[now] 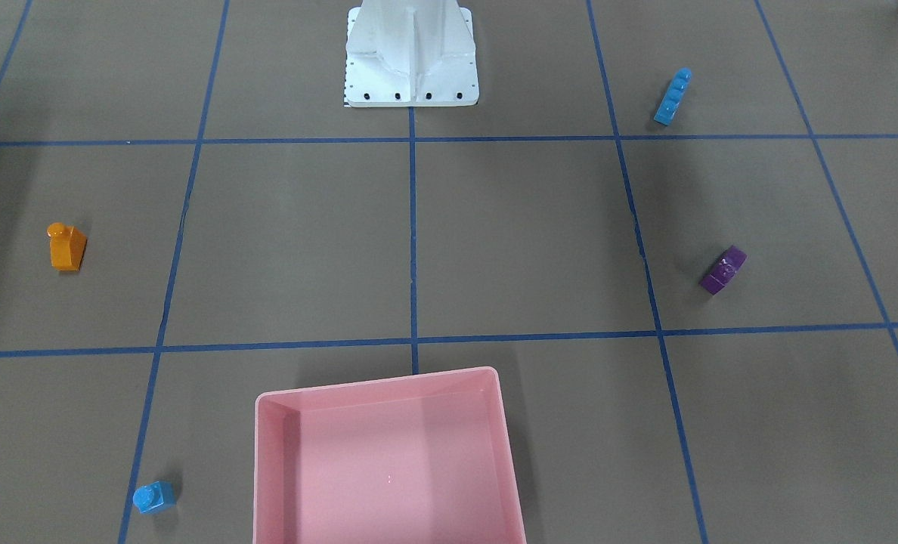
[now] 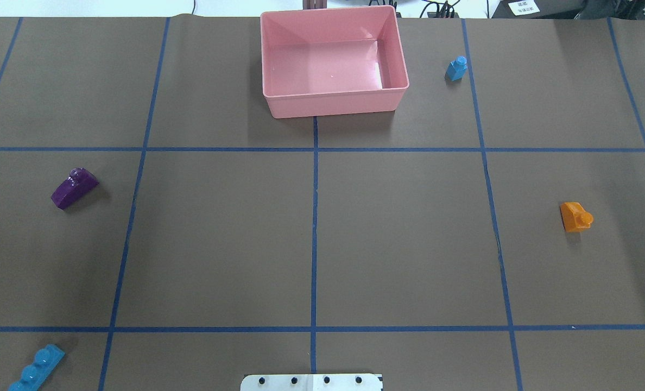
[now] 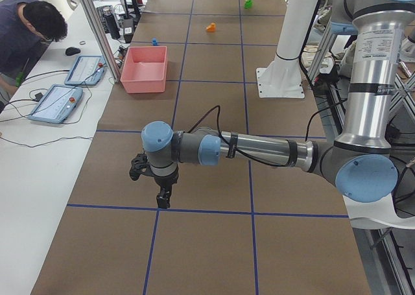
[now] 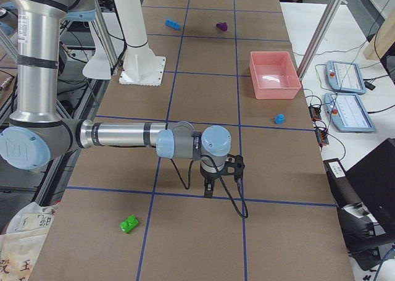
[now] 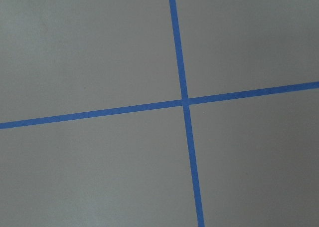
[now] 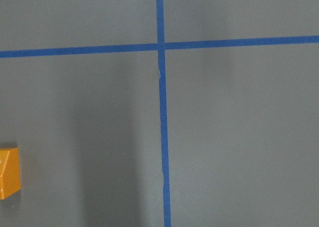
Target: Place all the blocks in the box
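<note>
Right arm: the right end effector (image 4: 210, 191) points straight down, high over the table (image 4: 278, 231), above a blue tape line (image 4: 111, 190). It shows in a side view only, so I cannot tell whether its fingers are apart or closed.

Outward from it:
- The orange block (image 6: 9, 172) is cut by the left edge of the right wrist view. It lies on the table beside a tape line.
- The green block (image 4: 129, 223) is on the camera side of the end effector, toward the robot.
- The tiny blue block (image 4: 279, 118) is beyond the end effector, on the operators' side.
- The box (image 4: 274, 89) is farther the same way, flat on the table, open side up.
- The purple block (image 4: 221, 26) and the long blue block (image 4: 173, 25) are farthest, at the table's other end and apart from each other.

Left arm: the left end effector (image 3: 163, 201) also points down, high over the table near a tape crossing. It too shows only from the side, so its state cannot be told. The left wrist view shows only table and crossed tape.

Outward from it: the box on the operators' side, then the tiny blue block near the box's far side, then the orange block. The green block is farthest.

All five blocks lie on the table outside the box.
</note>
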Controlling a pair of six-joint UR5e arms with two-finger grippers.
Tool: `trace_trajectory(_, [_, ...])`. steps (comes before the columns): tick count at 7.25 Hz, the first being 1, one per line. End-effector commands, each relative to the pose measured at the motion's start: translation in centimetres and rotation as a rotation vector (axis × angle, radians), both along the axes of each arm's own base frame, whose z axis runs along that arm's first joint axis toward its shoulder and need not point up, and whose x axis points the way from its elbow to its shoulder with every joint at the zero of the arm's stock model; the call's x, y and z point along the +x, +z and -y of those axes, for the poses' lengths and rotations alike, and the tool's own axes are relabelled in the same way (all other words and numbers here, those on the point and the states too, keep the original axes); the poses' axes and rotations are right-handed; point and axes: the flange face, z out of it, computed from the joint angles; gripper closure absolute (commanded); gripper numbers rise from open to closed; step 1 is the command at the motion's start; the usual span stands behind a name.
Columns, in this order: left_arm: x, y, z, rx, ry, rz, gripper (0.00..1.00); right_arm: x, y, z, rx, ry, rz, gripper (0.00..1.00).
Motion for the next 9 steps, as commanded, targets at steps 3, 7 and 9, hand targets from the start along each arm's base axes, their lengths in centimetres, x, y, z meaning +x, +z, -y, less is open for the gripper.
trace_trajectory(3, [0.1, -0.6, 0.4, 0.007, -0.001, -0.007, 0.0, -0.5, -3.4, 2.0, 0.066, -0.001, 0.002, 0.0])
trace_trajectory(7, [1.3, -4.3, 1.6, 0.175, 0.016, -0.068, 0.0, -10.9, -9.0, 5.8, 0.128, -0.085, 0.029, 0.0])
trace_trajectory(9, [1.3, -3.6, 1.5, 0.161, 0.017, -0.068, 0.0, -17.7, -11.0, 5.3, 0.133, -0.091, 0.076, 0.0])
